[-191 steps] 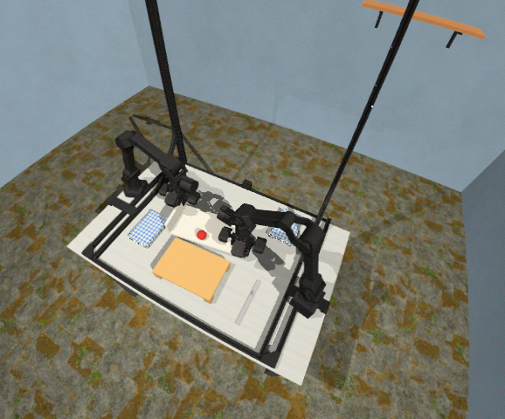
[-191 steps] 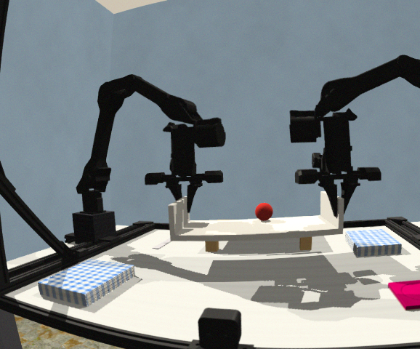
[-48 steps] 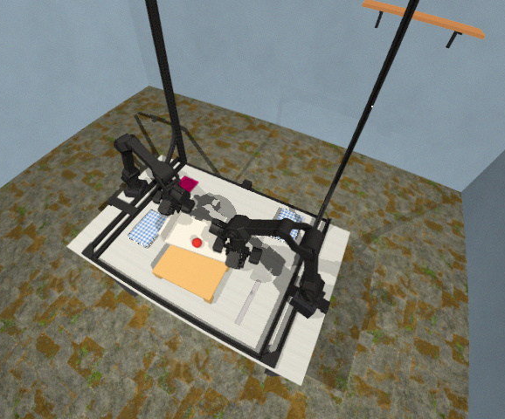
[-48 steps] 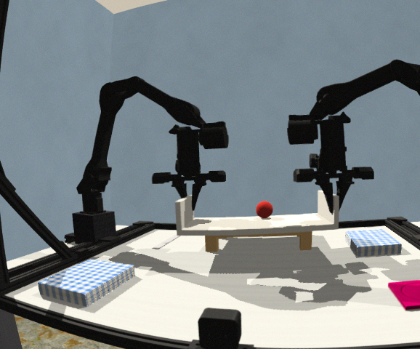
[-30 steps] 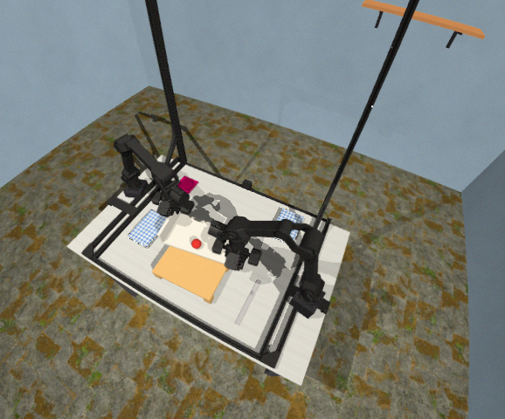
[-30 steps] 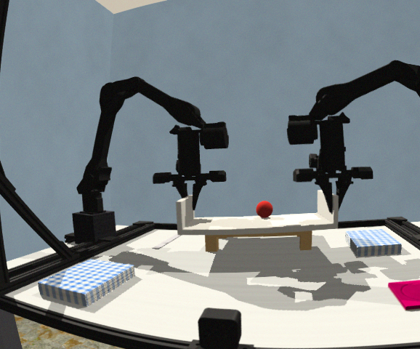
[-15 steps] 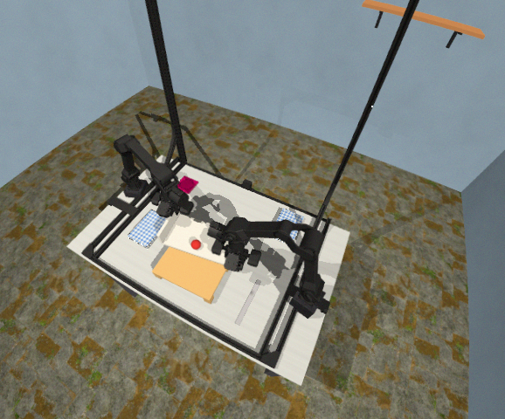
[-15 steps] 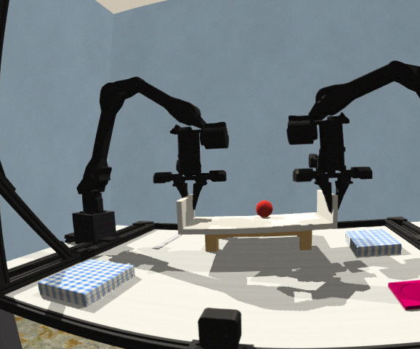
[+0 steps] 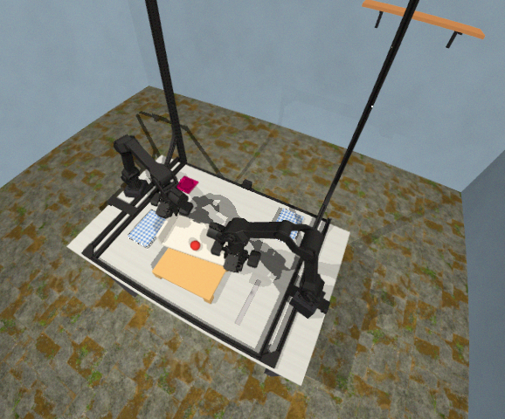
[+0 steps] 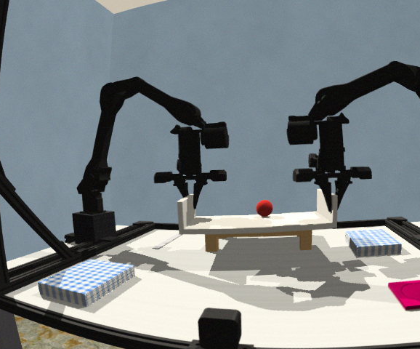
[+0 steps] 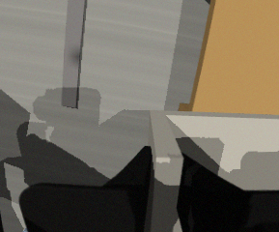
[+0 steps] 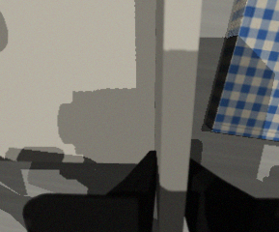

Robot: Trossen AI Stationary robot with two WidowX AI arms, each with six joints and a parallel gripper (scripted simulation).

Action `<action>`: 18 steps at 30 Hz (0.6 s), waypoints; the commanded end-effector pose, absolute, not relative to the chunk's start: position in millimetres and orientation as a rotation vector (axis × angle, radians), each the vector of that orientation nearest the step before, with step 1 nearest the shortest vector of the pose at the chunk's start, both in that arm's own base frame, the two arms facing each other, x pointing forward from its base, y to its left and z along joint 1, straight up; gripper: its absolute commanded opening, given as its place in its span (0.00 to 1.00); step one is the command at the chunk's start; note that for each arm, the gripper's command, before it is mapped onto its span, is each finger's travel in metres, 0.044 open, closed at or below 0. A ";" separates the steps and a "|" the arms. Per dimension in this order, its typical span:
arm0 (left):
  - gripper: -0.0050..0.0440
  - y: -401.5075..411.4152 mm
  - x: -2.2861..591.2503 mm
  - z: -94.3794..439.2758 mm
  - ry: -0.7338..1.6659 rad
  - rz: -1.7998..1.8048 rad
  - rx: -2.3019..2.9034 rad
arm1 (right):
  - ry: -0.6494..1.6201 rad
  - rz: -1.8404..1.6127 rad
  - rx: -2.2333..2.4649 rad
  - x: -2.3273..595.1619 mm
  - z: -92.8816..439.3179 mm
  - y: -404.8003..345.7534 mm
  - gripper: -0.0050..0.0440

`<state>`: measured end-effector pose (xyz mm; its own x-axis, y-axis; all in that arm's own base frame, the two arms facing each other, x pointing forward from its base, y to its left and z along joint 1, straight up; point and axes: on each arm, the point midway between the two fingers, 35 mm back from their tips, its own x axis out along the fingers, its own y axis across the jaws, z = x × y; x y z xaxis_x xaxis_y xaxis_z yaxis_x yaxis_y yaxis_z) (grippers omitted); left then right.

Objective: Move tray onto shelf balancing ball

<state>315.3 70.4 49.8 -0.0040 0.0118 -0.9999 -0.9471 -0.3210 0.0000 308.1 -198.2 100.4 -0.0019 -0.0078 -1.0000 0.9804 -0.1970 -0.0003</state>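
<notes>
Left gripper (image 9: 233, 260) (image 10: 190, 203) (image 11: 166, 152) and right gripper (image 9: 168, 212) (image 10: 333, 209) (image 12: 164, 157): narrowed, clamping opposite end walls of the white, flat-bottomed tray (image 9: 178, 234) (image 10: 240, 222) (image 11: 265, 127) (image 12: 105, 48). Red, round ball (image 9: 195, 245) (image 10: 264, 207) rests between both jaws, touching neither.

Both arms bend downward; the left end effector (image 9: 232, 264) (image 10: 190, 203) (image 11: 158, 152) and right end effector (image 9: 167, 213) (image 10: 334, 210) (image 12: 164, 157) clamp opposite ends of the tray (image 9: 180, 235) (image 10: 232, 222) (image 11: 245, 127) (image 12: 105, 63).

High overhead; low tableside; wrists downward
</notes>
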 end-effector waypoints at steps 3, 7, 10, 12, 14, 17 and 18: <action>0.14 73.6 313.6 49.6 1.039 1.443 -1.453 | 1.115 -1.349 1.358 307.7 103.1 -202.2 0.14; 0.14 74.4 313.6 52.2 1.014 1.466 -1.417 | 1.087 -1.371 1.324 307.3 100.4 -202.9 0.14; 0.14 76.3 313.1 51.1 1.031 1.454 -1.438 | 1.102 -1.356 1.345 306.7 101.6 -204.7 0.14; 0.14 76.3 313.1 51.1 1.031 1.454 -1.438 | 1.102 -1.356 1.345 306.7 101.6 -204.7 0.14; 0.14 76.3 313.1 51.1 1.031 1.454 -1.438 | 1.102 -1.356 1.345 306.7 101.6 -204.7 0.14; 0.14 77.4 312.7 49.9 1.041 1.444 -1.453 | 1.114 -1.347 1.359 306.5 102.8 -205.9 0.14; 0.14 78.6 312.4 49.0 1.051 1.435 -1.466 | 1.124 -1.339 1.371 306.2 103.7 -207.1 0.14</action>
<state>313.6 76.1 49.8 -0.0034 0.0073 -1.0000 -0.9471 -0.3210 0.0009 306.8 -203.9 100.6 0.0001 -0.0041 -1.0000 0.9804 -0.1971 0.0009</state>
